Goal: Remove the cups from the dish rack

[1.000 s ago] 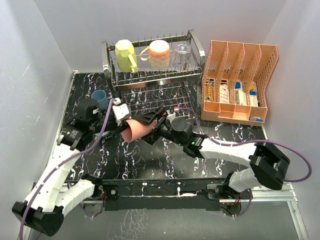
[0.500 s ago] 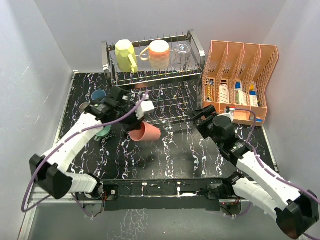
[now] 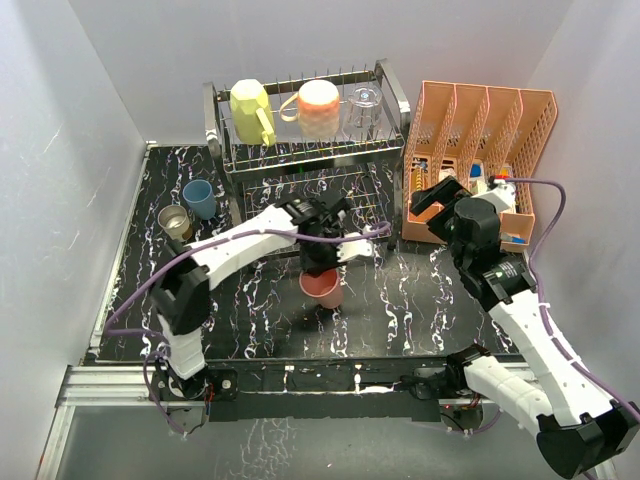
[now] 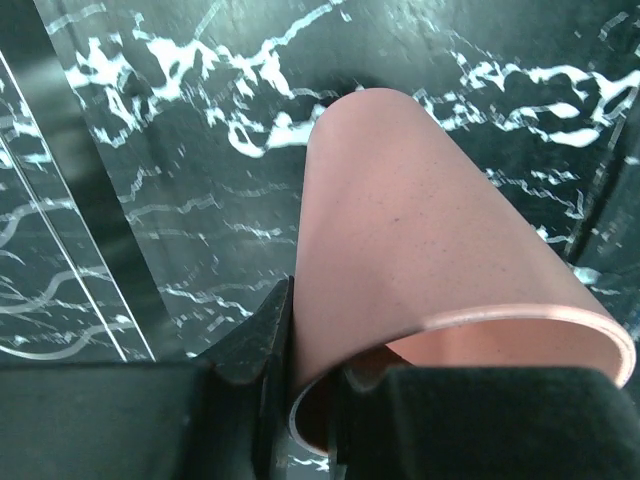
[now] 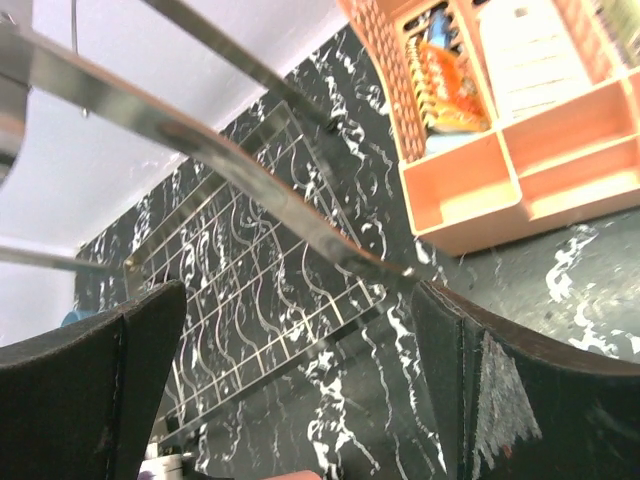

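My left gripper (image 3: 322, 262) is shut on the rim of a salmon-red cup (image 3: 322, 288), which it holds mouth up just above the table in front of the dish rack (image 3: 222, 118). In the left wrist view the cup (image 4: 420, 260) fills much of the frame's right half, one finger inside its rim and one outside. A pale yellow mug (image 3: 251, 110), a peach-pink mug (image 3: 318, 107) and a clear glass (image 3: 364, 108) sit on the rack's top tier. A blue cup (image 3: 198, 197) and a brown-and-white cup (image 3: 174, 221) stand on the table at the left. My right gripper (image 3: 437, 193) is open and empty by the rack's right end.
An orange mesh file organiser (image 3: 480, 165) with small packets stands at the back right, close to my right gripper. The rack's lower wire shelf (image 5: 270, 290) shows in the right wrist view. Grey walls close in left, right and back.
My left gripper has carried the salmon-red cup right and down toward the table's middle, turning it upright. My right arm has pulled back to the right and risen toward the organiser.
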`<act>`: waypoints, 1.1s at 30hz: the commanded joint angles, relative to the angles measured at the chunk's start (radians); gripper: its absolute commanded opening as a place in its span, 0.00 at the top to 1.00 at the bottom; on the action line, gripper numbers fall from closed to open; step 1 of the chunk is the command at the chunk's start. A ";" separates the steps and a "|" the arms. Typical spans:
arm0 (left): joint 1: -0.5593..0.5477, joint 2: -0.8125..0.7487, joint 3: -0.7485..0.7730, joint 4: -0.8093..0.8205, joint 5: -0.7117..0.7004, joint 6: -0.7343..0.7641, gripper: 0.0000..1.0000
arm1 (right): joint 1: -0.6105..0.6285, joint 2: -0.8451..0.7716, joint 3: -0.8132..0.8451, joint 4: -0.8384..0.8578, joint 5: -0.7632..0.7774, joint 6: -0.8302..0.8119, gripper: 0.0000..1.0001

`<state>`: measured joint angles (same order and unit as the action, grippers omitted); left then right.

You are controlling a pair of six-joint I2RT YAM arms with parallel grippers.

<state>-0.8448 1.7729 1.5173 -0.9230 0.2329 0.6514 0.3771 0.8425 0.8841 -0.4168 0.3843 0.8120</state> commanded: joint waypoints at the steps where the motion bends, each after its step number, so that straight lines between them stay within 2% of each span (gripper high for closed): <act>1: -0.031 0.131 0.181 -0.163 -0.072 0.043 0.99 | -0.035 0.024 0.109 -0.027 0.068 -0.106 0.02; 8: -0.050 0.204 0.248 -0.183 -0.120 0.048 0.88 | -0.075 0.075 0.229 -0.027 0.117 -0.167 0.02; 12: -0.051 0.212 0.270 -0.134 -0.145 0.018 0.82 | -0.102 0.104 0.303 -0.023 0.136 -0.208 0.02; 17: -0.053 0.241 0.347 -0.102 -0.130 -0.021 0.61 | -0.128 0.136 0.358 0.025 0.123 -0.251 0.02; 20: -0.059 0.246 0.378 -0.101 -0.136 -0.031 0.57 | -0.131 0.159 0.389 0.032 0.114 -0.273 0.02; 21: -0.059 0.242 0.390 -0.106 -0.135 -0.032 0.52 | -0.132 0.167 0.398 0.043 0.108 -0.287 0.02; 23: -0.059 0.222 0.419 -0.128 -0.133 -0.037 0.50 | -0.132 0.179 0.422 0.062 0.096 -0.319 0.02; 26: -0.059 0.170 0.438 -0.177 -0.114 -0.041 0.37 | -0.132 0.204 0.472 0.094 0.040 -0.369 0.02; 28: -0.059 0.115 0.430 -0.211 -0.086 -0.042 0.34 | -0.132 0.230 0.523 0.109 -0.009 -0.398 0.02; 30: -0.059 0.048 0.406 -0.236 -0.048 -0.041 0.21 | -0.132 0.254 0.567 0.127 -0.056 -0.419 0.02; 33: -0.059 -0.078 0.314 -0.237 -0.027 -0.037 0.12 | -0.132 0.303 0.650 0.127 -0.132 -0.445 0.02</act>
<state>-0.8989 1.9259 1.8965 -1.0855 0.1417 0.6178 0.2474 1.1130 1.4128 -0.3813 0.3683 0.4408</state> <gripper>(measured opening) 0.831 0.983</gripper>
